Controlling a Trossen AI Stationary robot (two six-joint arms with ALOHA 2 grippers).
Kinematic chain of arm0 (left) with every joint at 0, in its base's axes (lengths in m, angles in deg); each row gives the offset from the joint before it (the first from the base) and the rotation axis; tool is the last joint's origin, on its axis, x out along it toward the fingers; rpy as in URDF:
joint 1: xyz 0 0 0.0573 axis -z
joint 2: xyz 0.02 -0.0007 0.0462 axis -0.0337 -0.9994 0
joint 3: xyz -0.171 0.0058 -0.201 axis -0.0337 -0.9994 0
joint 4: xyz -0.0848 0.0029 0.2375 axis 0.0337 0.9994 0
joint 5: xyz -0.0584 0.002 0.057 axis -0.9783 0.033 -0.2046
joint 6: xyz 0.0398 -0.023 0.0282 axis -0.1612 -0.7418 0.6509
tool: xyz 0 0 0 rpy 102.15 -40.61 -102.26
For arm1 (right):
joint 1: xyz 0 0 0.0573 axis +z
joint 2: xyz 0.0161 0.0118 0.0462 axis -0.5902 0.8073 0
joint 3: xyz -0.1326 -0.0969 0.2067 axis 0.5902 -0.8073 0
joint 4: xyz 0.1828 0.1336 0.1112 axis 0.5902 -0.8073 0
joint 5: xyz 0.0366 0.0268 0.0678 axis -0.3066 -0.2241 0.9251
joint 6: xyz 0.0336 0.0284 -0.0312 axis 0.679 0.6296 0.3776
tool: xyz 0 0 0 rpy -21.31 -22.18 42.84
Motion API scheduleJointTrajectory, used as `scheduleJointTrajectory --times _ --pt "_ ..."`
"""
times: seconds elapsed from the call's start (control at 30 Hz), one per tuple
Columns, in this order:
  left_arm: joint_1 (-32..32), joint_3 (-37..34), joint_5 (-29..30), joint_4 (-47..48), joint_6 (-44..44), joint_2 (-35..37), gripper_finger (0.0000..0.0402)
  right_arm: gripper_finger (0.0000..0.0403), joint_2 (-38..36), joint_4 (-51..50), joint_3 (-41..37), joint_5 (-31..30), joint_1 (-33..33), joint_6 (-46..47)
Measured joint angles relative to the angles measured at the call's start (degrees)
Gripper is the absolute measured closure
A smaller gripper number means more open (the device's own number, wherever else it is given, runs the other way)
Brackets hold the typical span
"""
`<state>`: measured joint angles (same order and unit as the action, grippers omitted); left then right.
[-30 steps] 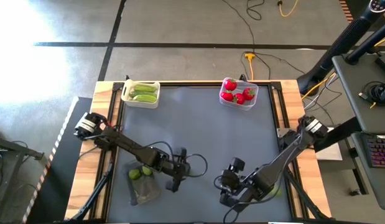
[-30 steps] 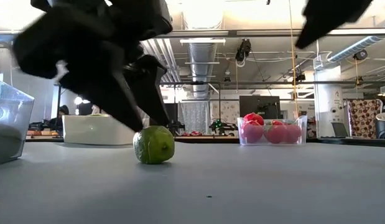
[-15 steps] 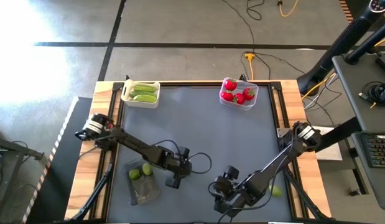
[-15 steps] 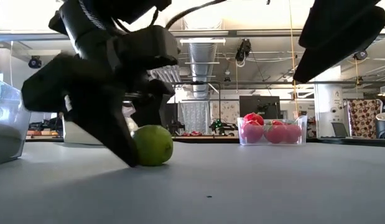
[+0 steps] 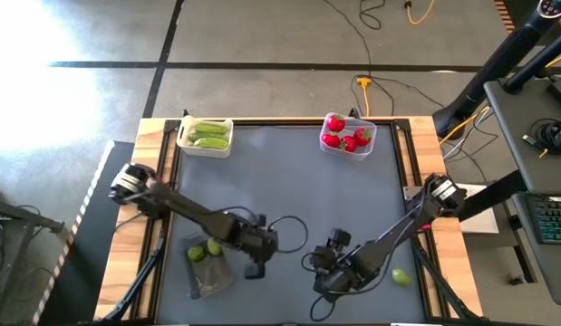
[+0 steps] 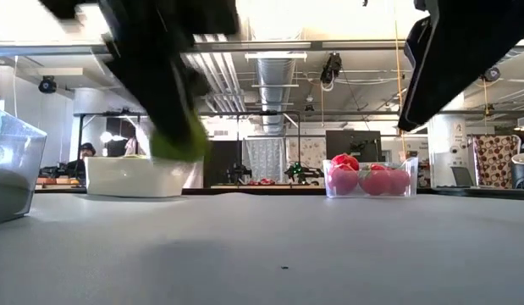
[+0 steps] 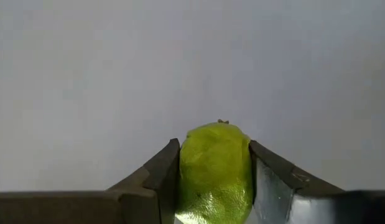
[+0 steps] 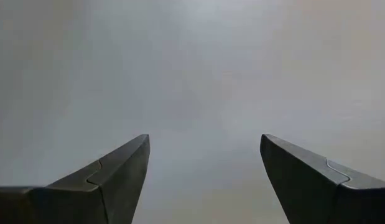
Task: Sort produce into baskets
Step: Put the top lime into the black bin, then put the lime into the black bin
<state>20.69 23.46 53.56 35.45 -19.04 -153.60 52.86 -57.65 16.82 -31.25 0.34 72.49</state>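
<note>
Lifted off the grey table top (image 6: 329,246) since a second ago, the small round lime-green fruit (image 7: 214,171) now hangs above the surface, pinched between the fingers of the left gripper (image 7: 214,180), where before it sat on the mat with the fingers spread beside it. From above, that gripper (image 5: 257,263) sits near the front of the table, just beside the dark see-through tub (image 5: 210,272), which holds two more lime-green fruits (image 5: 205,251). The right gripper (image 8: 204,180) has its fingers spread with nothing between them, over bare mat to the right of the left one (image 5: 327,276); another lime-green fruit (image 5: 401,277) lies just beyond it. At the far edge, the opaque white tub (image 5: 205,136) holds long green cucumber-like vegetables (image 5: 210,134), and the clear bluish plastic tub (image 5: 348,136) holds red strawberry-like fruits (image 5: 345,136).
</note>
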Motion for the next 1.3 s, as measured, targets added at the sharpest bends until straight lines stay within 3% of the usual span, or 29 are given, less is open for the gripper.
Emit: scheduleJointTrajectory --times 0.17,0.27,0.43,0.57,0.8,0.97,1.07,1.3 --pt "6.7 8.9 5.4 17.9 -7.3 7.2 0.0268 0.0106 0.0 -1.6 0.4 -0.2 -1.5 -1.8" --pt "13.2 11.6 8.4 26.3 -16.4 11.1 0.0268 0.0106 0.2 -1.2 0.3 -0.4 -3.1 -2.0" --pt "25.7 8.0 10.2 31.2 -38.0 14.9 0.0268 0.0106 0.3 2.1 0.4 -2.3 -5.0 -5.3" --pt "30.8 1.2 10.5 31.3 -51.2 14.4 0.0269 0.0106 0.3 4.9 0.4 -3.2 -6.4 -5.1" --pt "30.5 -8.8 9.2 27.8 -56.6 12.6 0.0251 0.0106 -0.2 -3.7 3.7 1.4 -5.6 6.8" --pt "29.6 -13.3 7.8 20.0 -57.1 11.3 0.0246 0.0106 -0.2 -12.4 5.1 6.3 -3.0 13.3" --pt "29.4 -14.2 7.8 21.0 -60.6 10.6 0.0238 0.0106 -0.8 -19.5 5.3 8.1 -1.0 19.7" --pt "29.2 -14.4 6.5 21.4 -63.6 10.5 0.0173 0.0106 -8.0 -24.5 5.3 14.6 1.2 36.7"
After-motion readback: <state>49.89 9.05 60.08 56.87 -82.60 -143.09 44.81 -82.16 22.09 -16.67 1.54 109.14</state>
